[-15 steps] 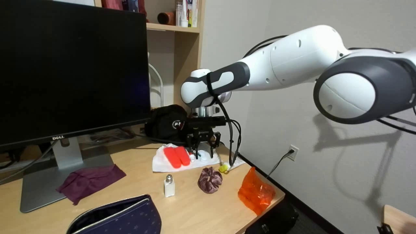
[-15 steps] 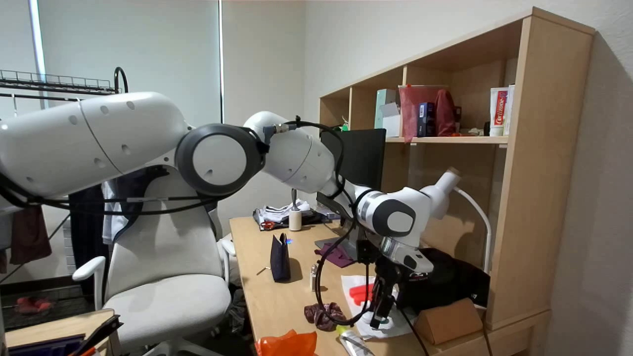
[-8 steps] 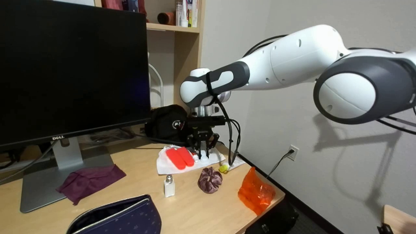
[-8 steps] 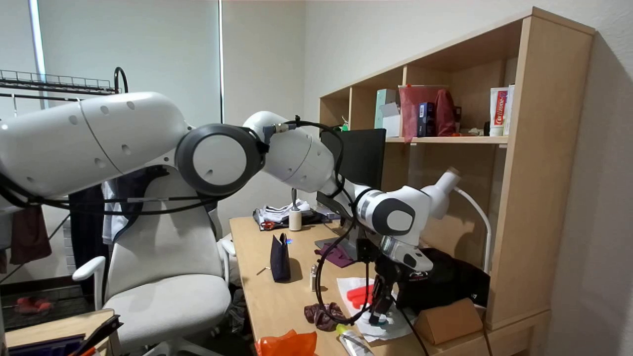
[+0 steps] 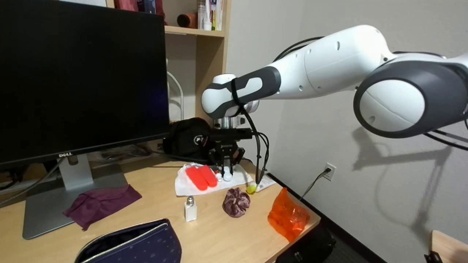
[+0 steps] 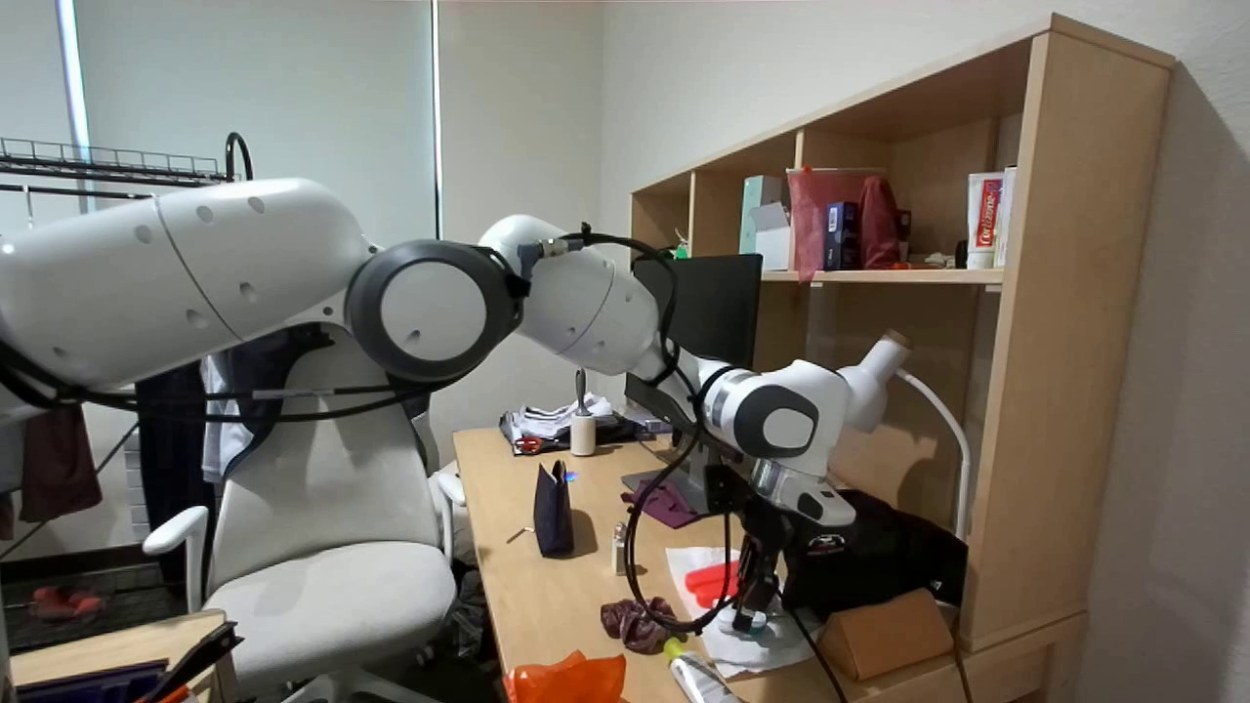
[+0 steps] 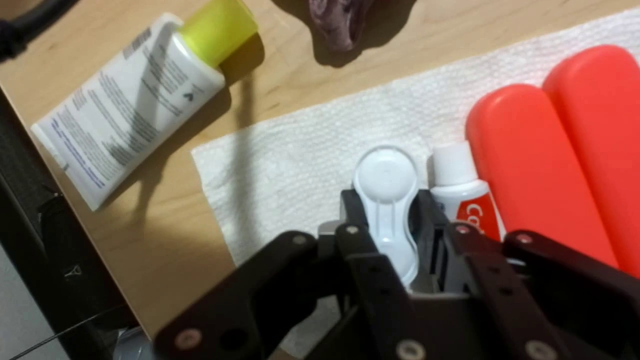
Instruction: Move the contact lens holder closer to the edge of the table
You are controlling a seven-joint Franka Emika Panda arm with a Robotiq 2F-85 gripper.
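Observation:
The contact lens holder [image 7: 386,175] is a small white case with two round ends, in the middle of the wrist view. My gripper [image 7: 388,201] has its fingers closed on both sides of the holder's narrow middle. In an exterior view the holder [image 5: 227,175] hangs tilted between the fingertips over the white paper towel; I cannot tell whether it still touches the towel. In an exterior view the gripper [image 6: 750,610] partly hides the holder [image 6: 739,621]. The table [image 5: 226,237] is light tan wood; its edge [image 7: 85,227] shows at the left of the wrist view.
A small red-and-white tube [image 7: 457,185] and red cases [image 7: 545,165] lie right beside the fingers on the paper towel [image 7: 285,165]. A yellow-capped tube [image 7: 135,105], maroon scrunchie [image 5: 236,202], white bottle [image 5: 190,210], orange bag [image 5: 289,215] and black bag [image 6: 879,557] are around.
The fingers have closed from wide apart onto the lens holder. The paper towel and red cases shifted slightly. The arm has since risen a little, with the holder in the fingers.

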